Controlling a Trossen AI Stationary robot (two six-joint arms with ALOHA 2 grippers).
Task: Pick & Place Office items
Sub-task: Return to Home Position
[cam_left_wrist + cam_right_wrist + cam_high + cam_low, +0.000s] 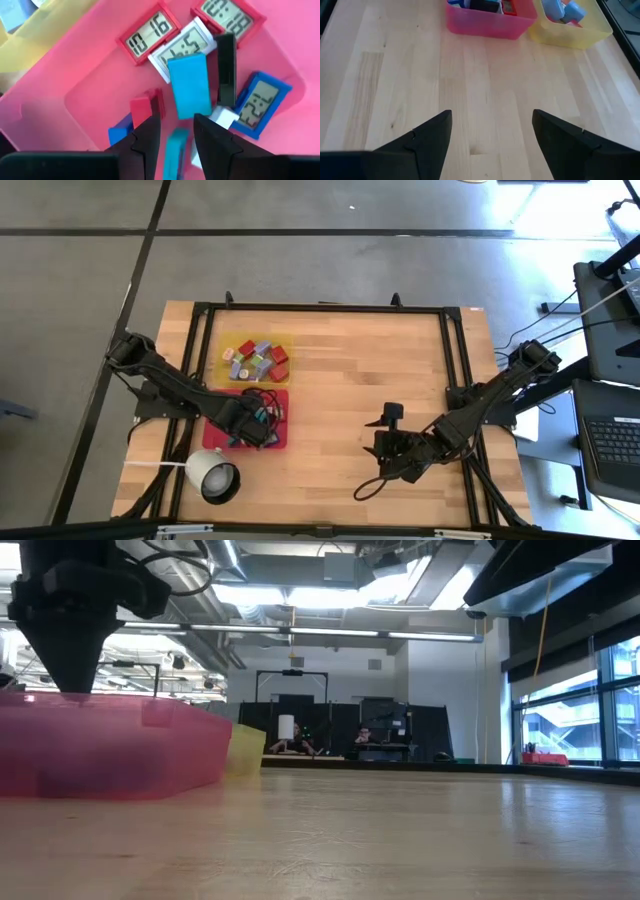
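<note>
The office items are small pieces. Some lie in the yellow tray [255, 358]. Others lie in the red tray [282, 430]: little red [147, 34], white [186, 46] and blue [261, 102] clock-like pieces, a blue block [190, 85] and a black stick [226, 67]. My left gripper [177, 137] points down into the red tray with a narrow gap between its fingers. A teal piece [175, 147] lies on the tray floor under that gap, clear of both fingers. My right gripper [492, 135] stands open over bare wood at mid-right, holding nothing.
A white round cup [213, 475] with a cord sits near the table's front left corner, just in front of the red tray. The table [350, 380] has bare wood between the trays and my right arm. A black frame runs along its edges.
</note>
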